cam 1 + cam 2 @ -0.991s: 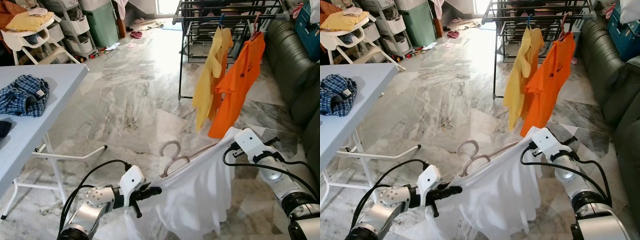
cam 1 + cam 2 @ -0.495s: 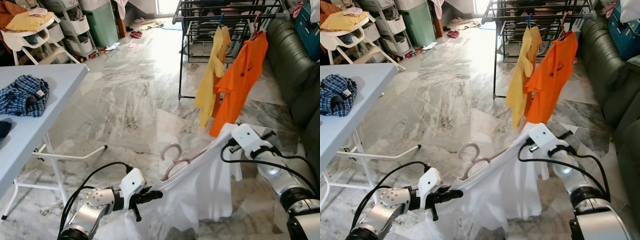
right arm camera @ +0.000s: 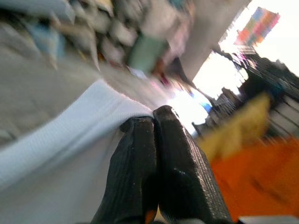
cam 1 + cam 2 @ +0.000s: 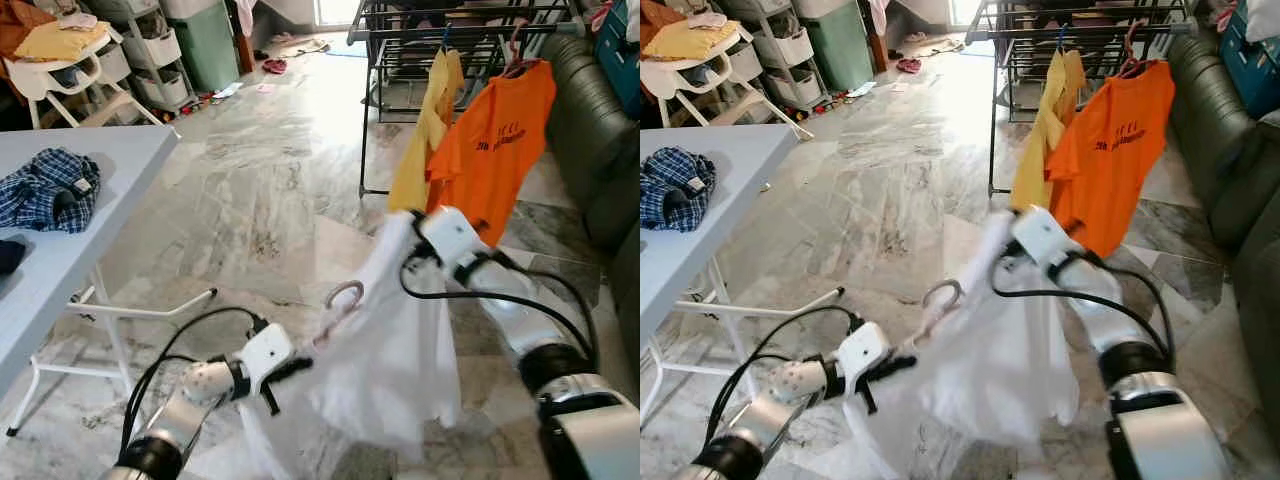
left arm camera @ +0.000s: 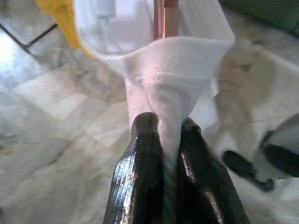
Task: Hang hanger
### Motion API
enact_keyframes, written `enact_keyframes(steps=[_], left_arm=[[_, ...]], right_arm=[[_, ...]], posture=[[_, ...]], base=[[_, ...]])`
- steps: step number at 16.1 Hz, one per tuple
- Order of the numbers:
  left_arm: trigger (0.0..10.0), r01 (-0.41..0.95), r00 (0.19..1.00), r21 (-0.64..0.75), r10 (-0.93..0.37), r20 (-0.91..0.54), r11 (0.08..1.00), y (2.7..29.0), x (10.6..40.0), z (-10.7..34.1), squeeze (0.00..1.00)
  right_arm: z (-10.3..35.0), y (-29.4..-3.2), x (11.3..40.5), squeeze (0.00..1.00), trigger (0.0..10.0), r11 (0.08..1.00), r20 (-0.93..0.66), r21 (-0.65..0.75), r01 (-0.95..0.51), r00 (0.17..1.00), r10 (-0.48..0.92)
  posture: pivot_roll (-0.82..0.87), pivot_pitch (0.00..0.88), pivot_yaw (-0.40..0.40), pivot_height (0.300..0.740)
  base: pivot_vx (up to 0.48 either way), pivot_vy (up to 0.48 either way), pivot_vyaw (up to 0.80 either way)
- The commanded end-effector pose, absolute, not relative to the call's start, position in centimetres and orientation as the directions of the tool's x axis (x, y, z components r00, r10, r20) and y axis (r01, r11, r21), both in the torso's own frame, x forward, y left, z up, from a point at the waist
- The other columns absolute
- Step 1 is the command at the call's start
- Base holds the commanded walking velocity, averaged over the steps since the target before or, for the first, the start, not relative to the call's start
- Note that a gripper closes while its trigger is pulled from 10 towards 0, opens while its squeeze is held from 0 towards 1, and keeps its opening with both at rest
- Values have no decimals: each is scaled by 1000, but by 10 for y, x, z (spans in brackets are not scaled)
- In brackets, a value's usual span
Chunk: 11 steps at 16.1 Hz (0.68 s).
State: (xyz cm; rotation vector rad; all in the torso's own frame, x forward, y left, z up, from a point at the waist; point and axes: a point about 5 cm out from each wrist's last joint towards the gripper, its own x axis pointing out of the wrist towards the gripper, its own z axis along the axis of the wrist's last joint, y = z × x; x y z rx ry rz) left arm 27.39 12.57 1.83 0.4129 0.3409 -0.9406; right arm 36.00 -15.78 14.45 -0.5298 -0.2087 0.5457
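A white shirt (image 4: 385, 350) hangs on a pink hanger whose hook (image 4: 345, 294) pokes out of the collar, held above the floor between my two arms. My left gripper (image 4: 293, 369) is low at the shirt's left side, shut on a fold of white cloth (image 5: 163, 93); the hanger's pink neck (image 5: 166, 18) shows just past it. My right gripper (image 4: 402, 232) is higher, shut on the shirt's top edge (image 3: 70, 135). Behind it stands a black drying rack (image 4: 450, 30) with a yellow shirt (image 4: 425, 140) and an orange shirt (image 4: 495, 140) hanging from its rail.
A pale blue folding table (image 4: 90, 180) at the left carries a crumpled blue plaid cloth (image 4: 45, 190). A dark sofa (image 4: 600, 150) runs along the right. A high chair (image 4: 60, 60) and storage drawers stand at the back left. Marble floor lies between table and rack.
My right gripper has swung left and upward with the shirt's top edge, closer to the hanging yellow shirt. The white shirt is now bunched narrower and the hanger hook leans more to the right.
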Motion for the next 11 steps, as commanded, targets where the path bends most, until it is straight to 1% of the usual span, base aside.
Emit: enact_keyframes(steps=[1,2,4,5,6,7,8,9,10,11], left_arm=[[10000,813,577,238,-681,-452,531,127,278,20,0],[10000,796,601,266,-655,-458,544,126,281,19,0],[10000,784,617,300,-625,-478,543,126,283,17,0],[10000,778,624,306,-623,-471,548,124,285,17,0],[10000,776,627,308,-625,-466,550,122,286,17,0],[10000,776,628,309,-632,-453,550,121,287,19,0],[10000,773,633,311,-641,-435,552,119,288,21,0],[10000,770,638,314,-647,-418,556,121,289,23,0],[10000,767,641,309,-654,-402,562,123,290,26,0],[10000,770,638,310,-663,-391,558,124,290,28,0]], right_arm=[[152,-146,358,0,0,699,76,-522,-489,789,610],[148,-138,352,0,0,664,54,-515,-542,753,656],[142,-132,347,0,0,640,27,-487,-595,722,692],[125,-129,339,0,0,580,-68,-477,-660,686,725],[114,-129,334,0,0,543,-130,-471,-695,663,737],[102,-132,330,0,9451,509,-208,-474,-719,652,729],[90,-139,328,0,10000,487,-284,-510,-709,674,682],[84,-148,328,0,10000,511,-319,-518,-686,709,629],[82,-157,331,0,10000,568,-322,-506,-649,753,573],[80,-163,332,0,10000,577,-339,-531,-620,780,526]], posture=[[-126,47,111,740],[-129,47,109,740],[-131,47,109,740],[-134,43,110,740],[-134,42,111,740],[-134,40,111,740],[-135,39,112,740],[-134,38,112,740],[-135,36,113,740],[-135,37,113,740]], base=[[0,0,0],[0,0,0],[0,0,0],[0,0,0],[0,0,0],[0,0,0],[0,0,0],[0,0,0],[0,0,0],[0,0,0]])
